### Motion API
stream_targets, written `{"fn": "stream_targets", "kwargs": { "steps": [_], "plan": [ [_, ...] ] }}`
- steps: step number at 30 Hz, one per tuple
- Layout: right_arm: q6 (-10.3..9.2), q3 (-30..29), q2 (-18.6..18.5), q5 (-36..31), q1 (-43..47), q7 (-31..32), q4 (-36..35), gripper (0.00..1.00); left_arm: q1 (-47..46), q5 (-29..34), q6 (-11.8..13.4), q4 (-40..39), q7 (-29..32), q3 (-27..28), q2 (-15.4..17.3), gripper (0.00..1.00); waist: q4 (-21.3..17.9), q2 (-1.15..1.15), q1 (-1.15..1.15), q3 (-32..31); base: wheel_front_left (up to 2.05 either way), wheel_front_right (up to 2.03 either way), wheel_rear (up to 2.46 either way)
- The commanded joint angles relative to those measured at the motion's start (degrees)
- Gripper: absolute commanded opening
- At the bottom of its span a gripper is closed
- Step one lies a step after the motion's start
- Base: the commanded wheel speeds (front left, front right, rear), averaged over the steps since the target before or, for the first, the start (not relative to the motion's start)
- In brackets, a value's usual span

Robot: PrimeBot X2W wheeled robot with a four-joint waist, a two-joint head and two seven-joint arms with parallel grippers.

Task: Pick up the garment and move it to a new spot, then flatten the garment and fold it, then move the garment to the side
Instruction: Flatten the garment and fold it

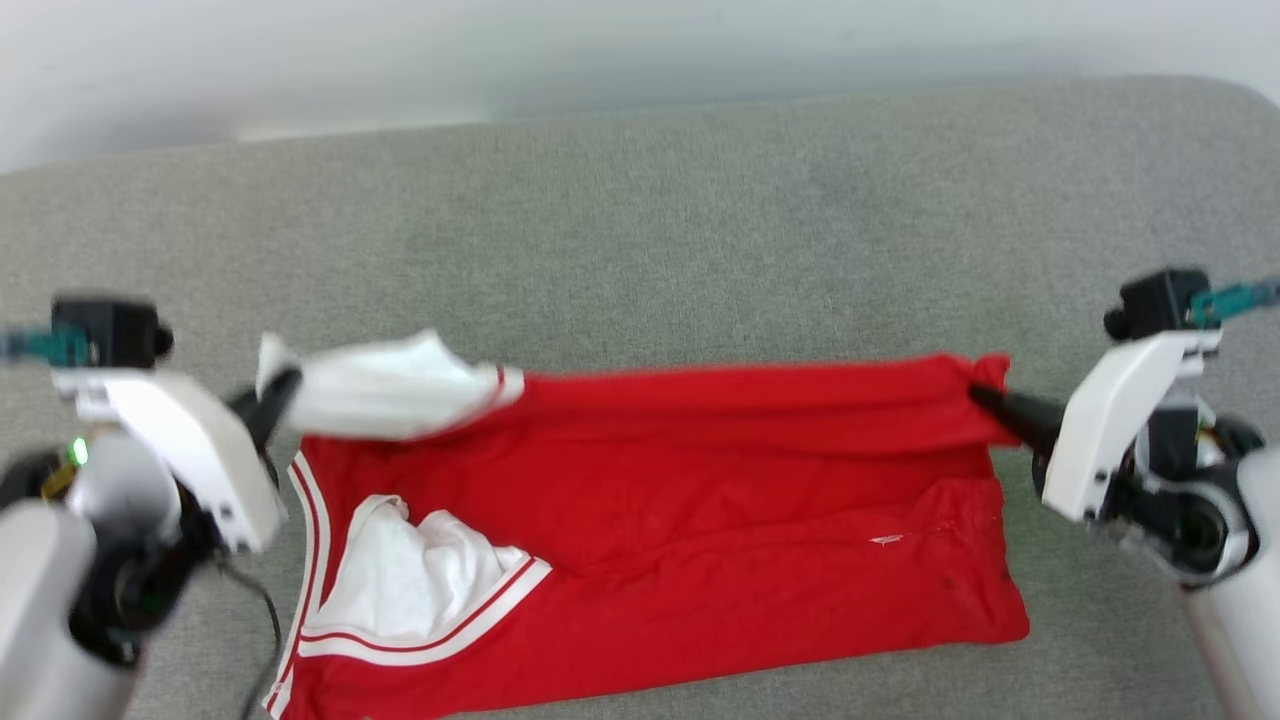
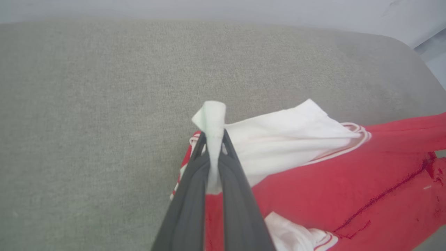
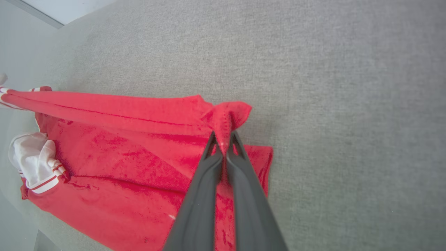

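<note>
Lying closest, along the bottom of the head view, on a grey fabric surface: the near half of the garment, red and flat against the cloth, with a white sleeve edged in red-and-white striped trim towards its left end. Flanked at both lower corners by pale forearms, blurred. A little further up, caught at the left by the left gripper, clamped tight on a tuft of the second white sleeve. Confirmed in the left wrist view: two dark fingers pressed together on white fabric, a narrow twist of it poking out past the tips. Caught at the right by the right gripper, likewise closed, this time on a red corner of the shirt. Confirmed in the right wrist view: dark fingers nipping the red cloth, a small flap of it standing beyond the tips. Stretched straight between the two grips, the far edge of the shirt, drawn into a long red band above the flat lower part, white at the left end and red at the right. Beyond that edge, more of the grey surface, rounded off at its far right corner. Farthest off, across the top, a pale wall, out of focus.
</note>
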Motion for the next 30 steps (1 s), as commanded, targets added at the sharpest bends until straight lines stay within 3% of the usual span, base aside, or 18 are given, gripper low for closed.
{"fn": "stream_targets", "kwargs": {
  "steps": [1, 6, 10, 11, 12, 13, 14, 15, 16, 17, 18, 24, 30],
  "plan": [
    [-0.03, -0.58, 0.46, -0.2, 2.5, -0.48, -0.34, 0.0, 3.41, -0.64, 1.06, -1.06, -1.31, 0.78, -0.25, 0.0, 0.29, 0.0, 0.0, -1.51, 0.0, 0.0, 0.0],
    [-0.03, -2.71, 2.08, -0.56, 9.28, -2.1, -1.71, 0.0, 15.68, -3.08, 4.32, -4.66, -4.47, 1.84, -1.49, 0.0, 0.74, 0.0, 0.0, -3.19, 0.0, 0.0, 0.0],
    [-0.03, -4.12, 2.94, -1.68, 14.3, -4.02, -1.67, 0.0, 22.21, -4.31, 5.36, -4.97, -5.83, 0.94, -3.39, 0.0, 1.46, 0.0, 0.0, -4.39, 0.0, 0.0, 0.0],
    [-0.03, -4.28, 3.23, -2.01, 15.56, -4.26, -1.51, 0.13, 23.14, -4.41, 5.23, -4.76, -5.85, 0.35, -4.03, 0.0, 1.65, 0.0, 0.0, -4.66, 0.0, 0.0, 0.0],
    [-0.03, -4.71, 3.68, -2.21, 16.47, -4.72, -1.44, 0.44, 23.78, -4.46, 4.96, -4.35, -5.96, -0.26, -4.72, 0.0, 1.76, 0.0, 0.0, -4.83, 0.0, 0.0, 0.0],
    [-0.03, -4.95, 4.19, -2.43, 17.37, -5.02, -1.36, 1.0, 24.27, -4.54, 4.76, -3.97, -6.15, -1.01, -5.44, 0.0, 1.85, 0.0, 0.0, -5.02, 0.0, 0.0, 0.0],
    [-0.03, -5.2, 4.67, -2.62, 18.29, -5.3, -1.28, 1.0, 24.51, -4.67, 4.34, -3.48, -6.36, -1.52, -6.31, 0.0, 1.94, 0.0, 0.0, -5.14, 0.0, 0.0, 0.0],
    [-0.03, -5.68, 5.0, -2.91, 18.99, -6.03, -1.36, 1.0, 24.56, -4.63, 4.25, -2.96, -6.91, -1.8, -6.99, 0.32, 2.01, 0.0, 0.0, -5.22, 0.0, 0.0, 0.0],
    [-0.03, -6.12, 5.46, -3.11, 19.7, -6.72, -1.52, 1.0, 24.49, -4.39, 4.02, -2.41, -7.35, -2.11, -7.49, 0.55, 2.07, 0.0, 0.0, -5.3, 0.0, 0.0, 0.0],
    [-0.03, -6.12, 5.46, -3.11, 19.7, -6.72, -1.52, 1.0, 24.49, -4.39, 4.02, -2.41, -7.35, -2.11, -7.49, 0.55, 2.07, 0.0, 0.0, -5.3, 0.0, 0.0, 0.0],
    [-0.04, -6.32, 5.91, -3.41, 20.44, -7.15, -1.58, 1.0, 24.3, -4.09, 3.81, -1.96, -7.9, -2.4, -7.97, 1.0, 2.12, 0.0, 0.0, -5.41, 0.0, 0.0, 0.0],
    [-0.03, -7.93, 6.67, -4.97, 22.98, -11.29, -6.36, 1.0, 22.83, 0.23, 3.88, -1.92, -14.72, -1.78, -8.46, 1.0, 2.08, 0.0, 0.0, -6.29, 0.0, 0.0, 0.0],
    [-0.03, -11.57, 5.74, -6.99, 23.74, -9.39, -13.73, 1.0, 21.63, 6.68, 7.03, -5.68, -22.22, -0.89, -8.11, 1.0, 1.72, 0.0, 0.0, -7.53, 0.0, 0.0, 0.0]
  ]
}}
